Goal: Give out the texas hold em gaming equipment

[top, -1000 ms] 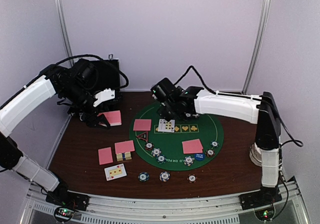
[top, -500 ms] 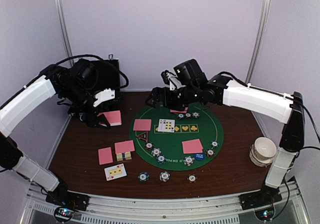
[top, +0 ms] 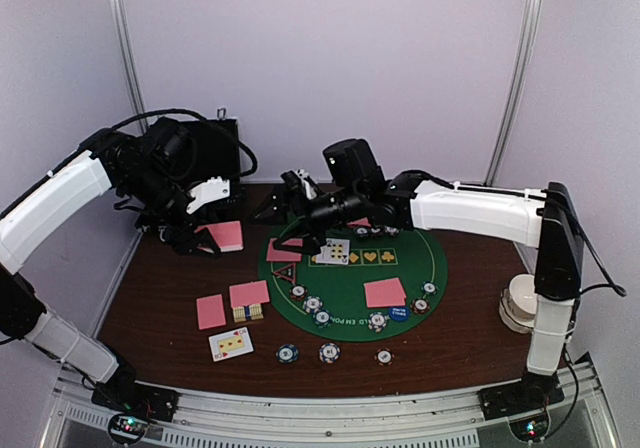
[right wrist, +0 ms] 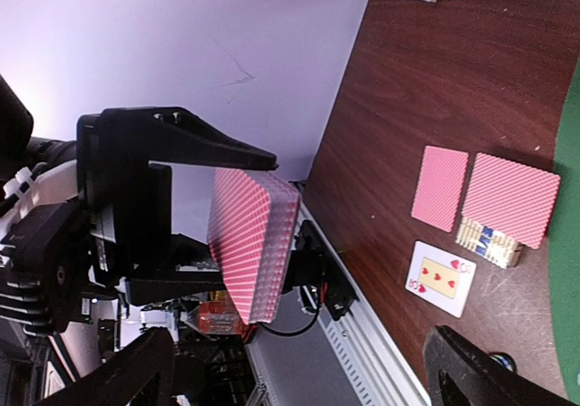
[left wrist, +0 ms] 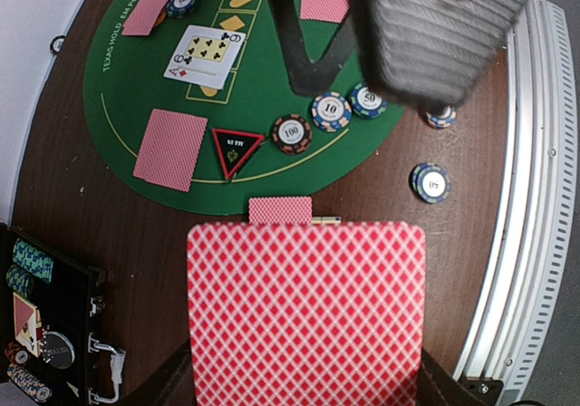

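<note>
l gripper (top: pixel 205 237) clamped on the pink-backed deck (left wrist: pixel 306 308), held up over table's left side, nr the black case (left wrist: pixel 63 284). r gripper (top: pixel 288 208) jaws spread wide, nothing btwn them, over far-left edge of green mat (top: pixel 410 268). on mat: face-down card (top: pixel 385 292), 2 face-up cards (top: pixel 333 253), triangle marker (left wrist: pixel 237 147), chips (top: pixel 313 304) along near rim. 3 more chips (top: pixel 329 352) on bare wood.
</note>
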{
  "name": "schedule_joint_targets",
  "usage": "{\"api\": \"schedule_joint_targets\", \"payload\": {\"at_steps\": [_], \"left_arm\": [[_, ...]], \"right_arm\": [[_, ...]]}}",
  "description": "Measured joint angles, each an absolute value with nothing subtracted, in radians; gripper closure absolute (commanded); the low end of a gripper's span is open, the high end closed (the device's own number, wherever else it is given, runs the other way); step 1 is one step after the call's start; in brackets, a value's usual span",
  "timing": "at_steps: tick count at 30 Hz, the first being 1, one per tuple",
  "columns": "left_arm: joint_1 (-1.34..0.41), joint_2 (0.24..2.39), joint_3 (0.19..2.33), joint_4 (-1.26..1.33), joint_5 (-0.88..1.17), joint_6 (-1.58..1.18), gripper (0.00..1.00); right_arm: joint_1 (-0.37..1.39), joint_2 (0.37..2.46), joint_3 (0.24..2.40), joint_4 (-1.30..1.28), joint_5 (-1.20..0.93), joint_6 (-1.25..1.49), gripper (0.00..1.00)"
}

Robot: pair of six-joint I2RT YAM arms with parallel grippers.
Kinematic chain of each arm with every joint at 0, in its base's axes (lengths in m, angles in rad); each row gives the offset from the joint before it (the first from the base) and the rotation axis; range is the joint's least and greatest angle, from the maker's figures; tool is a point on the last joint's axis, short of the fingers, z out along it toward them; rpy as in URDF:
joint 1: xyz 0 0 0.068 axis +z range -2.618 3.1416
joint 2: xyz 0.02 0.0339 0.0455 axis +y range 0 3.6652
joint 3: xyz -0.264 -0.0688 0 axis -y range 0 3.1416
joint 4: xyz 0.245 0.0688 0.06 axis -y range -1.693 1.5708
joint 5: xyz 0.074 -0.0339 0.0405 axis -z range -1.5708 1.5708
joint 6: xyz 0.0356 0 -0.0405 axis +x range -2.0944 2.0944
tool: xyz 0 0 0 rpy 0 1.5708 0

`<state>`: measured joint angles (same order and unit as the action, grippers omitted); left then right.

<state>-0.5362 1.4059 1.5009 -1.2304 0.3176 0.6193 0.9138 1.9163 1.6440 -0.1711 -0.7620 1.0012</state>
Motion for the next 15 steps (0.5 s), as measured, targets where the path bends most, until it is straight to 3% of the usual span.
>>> {"api": "schedule_joint_targets", "payload": {"at_steps": [15], "left_arm": [[-0.536, 1.406, 1.501, -1.23, 0.318, 0.619, 1.0]], "right_arm": [[0.962, 2.096, 1.743, 0.039, -0.886, 1.177, 0.05]]}}
